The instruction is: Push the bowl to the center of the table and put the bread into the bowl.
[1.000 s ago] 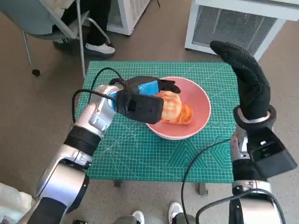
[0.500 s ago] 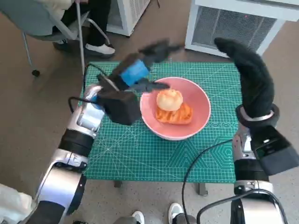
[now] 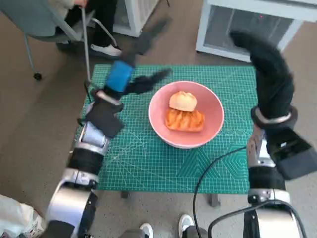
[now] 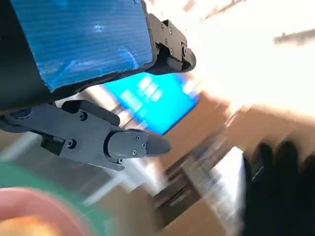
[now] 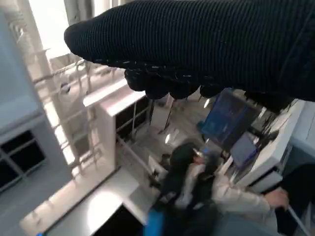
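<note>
A: Green cutting mat covers the tabletop [image 3: 148, 163]; a person's legs and a chair beyond it. Pink bowl [image 3: 210, 131] sits about mid-mat, bread [image 3: 183, 101] inside, on another orange pastry.

B: Hands?

A: Left hand [image 3: 130, 74] raised beside the bowl, fingers [image 4: 133, 145] spread, holding nothing. Right hand [image 3: 267, 74] upright, well clear, empty; fingers apart or together, can't tell.

B: Step?

A: Both parts look done. Next: lower arms clear without nudging the bowl.

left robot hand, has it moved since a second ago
Yes. The left robot hand was over the bowl, on the bread; it has lifted off and swung away toward the mat's far left edge, holding nothing.
</note>
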Action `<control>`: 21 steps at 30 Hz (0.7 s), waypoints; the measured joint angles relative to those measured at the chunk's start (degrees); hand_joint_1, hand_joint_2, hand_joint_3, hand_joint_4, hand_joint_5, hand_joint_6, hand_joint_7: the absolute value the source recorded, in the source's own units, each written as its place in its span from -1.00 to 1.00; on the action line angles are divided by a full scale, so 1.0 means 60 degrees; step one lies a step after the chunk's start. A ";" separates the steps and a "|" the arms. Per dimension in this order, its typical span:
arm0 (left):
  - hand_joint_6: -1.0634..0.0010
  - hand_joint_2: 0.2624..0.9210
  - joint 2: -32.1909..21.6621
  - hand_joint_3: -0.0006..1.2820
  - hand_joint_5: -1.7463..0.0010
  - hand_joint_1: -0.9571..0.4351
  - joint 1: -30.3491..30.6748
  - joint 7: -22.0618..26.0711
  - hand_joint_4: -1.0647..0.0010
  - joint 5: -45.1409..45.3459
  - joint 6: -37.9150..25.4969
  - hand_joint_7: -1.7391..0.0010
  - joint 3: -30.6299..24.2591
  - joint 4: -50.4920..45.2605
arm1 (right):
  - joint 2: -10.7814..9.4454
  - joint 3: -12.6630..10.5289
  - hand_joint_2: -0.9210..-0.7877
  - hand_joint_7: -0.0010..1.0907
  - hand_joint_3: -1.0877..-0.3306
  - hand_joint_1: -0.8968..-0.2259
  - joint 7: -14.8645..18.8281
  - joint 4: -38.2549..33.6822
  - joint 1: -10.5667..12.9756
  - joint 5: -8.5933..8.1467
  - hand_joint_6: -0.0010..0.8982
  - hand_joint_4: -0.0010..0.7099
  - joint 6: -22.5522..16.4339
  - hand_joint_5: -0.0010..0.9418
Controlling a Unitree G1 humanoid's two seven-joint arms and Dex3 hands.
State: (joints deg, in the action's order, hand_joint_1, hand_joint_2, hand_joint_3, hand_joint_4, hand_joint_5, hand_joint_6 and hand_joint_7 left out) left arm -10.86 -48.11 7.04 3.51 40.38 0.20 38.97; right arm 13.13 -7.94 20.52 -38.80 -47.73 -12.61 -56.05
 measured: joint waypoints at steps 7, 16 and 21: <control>0.36 1.00 0.0069 -0.07 0.99 -0.37 0.0273 -0.0045 0.48 -0.0295 0.0328 0.93 -0.0189 -0.0414 | -0.0014 -0.0001 -1.00 -0.89 -0.17 -0.03 -0.0044 0.0126 -0.0190 0.0093 -0.34 -0.22 0.0305 -0.99; 0.39 1.00 0.0389 -0.09 1.00 -0.39 0.0692 0.0221 0.49 -0.1010 0.0355 0.93 -0.0293 -0.1123 | -0.0109 0.0002 -1.00 -0.89 -0.17 -0.02 -0.0134 0.0267 -0.0291 0.0193 -0.32 -0.24 0.0571 -1.00; 0.39 1.00 0.0458 -0.12 1.00 -0.40 0.0895 0.0438 0.49 -0.1225 0.0268 0.93 -0.0291 -0.1515 | -0.0126 0.0003 -1.00 -0.89 -0.17 -0.02 -0.0138 0.0312 -0.0340 0.0222 -0.32 -0.25 0.0662 -1.00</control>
State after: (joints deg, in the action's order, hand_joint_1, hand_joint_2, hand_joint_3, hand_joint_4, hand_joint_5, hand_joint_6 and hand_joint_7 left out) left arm -8.11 -42.73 9.67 -3.85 41.99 -1.55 29.88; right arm 12.37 -7.93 19.69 -36.92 -49.77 -11.27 -52.07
